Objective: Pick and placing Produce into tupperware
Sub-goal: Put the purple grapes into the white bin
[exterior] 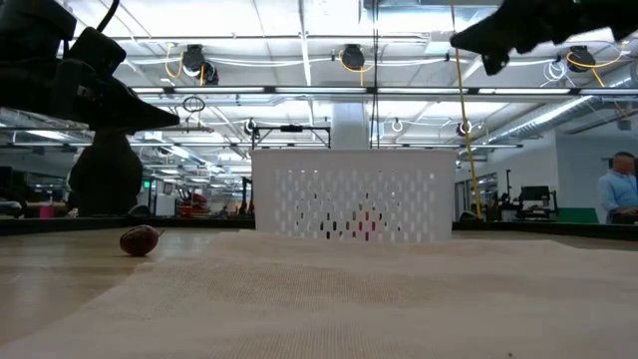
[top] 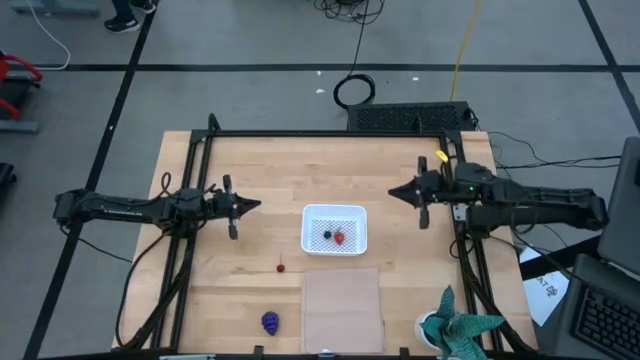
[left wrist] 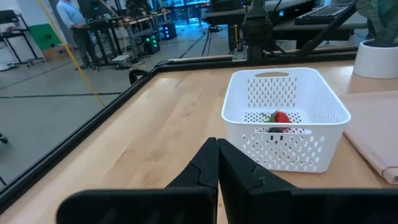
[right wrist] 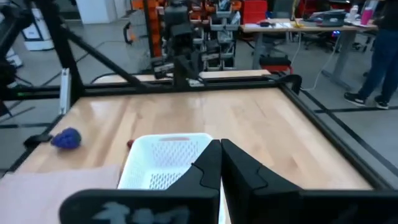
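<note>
Produce sits in two groups on my feed. From the left: my left tool [top: 254,205] hovers over the surface [top: 250,160], fingers pressed together and holding nothing, its tip pointing toward the tub [top: 335,229], which lies near it to the right. The wrist view confirms the shut fingers [left wrist: 208,165], with the tub straight ahead. Nearer the front edge, the grape bunch [top: 271,322] lies well apart from that tool, and the cherry [top: 281,267] rests between the grapes and the tub, just off the tub's front left corner. I see the cherry low on the left in the table-level view too.

Inside the tub lie the dark berry [top: 327,236] and the strawberry [top: 339,238], side by side, almost touching. In front of the tub lies a tan panel [top: 342,310].

Right of the tub, my right tool [top: 395,193] hangs with fingers closed and empty, pointing back toward the tub's far right corner, near but not touching. A teal-and-white object [top: 460,330] stands at the front right corner.
</note>
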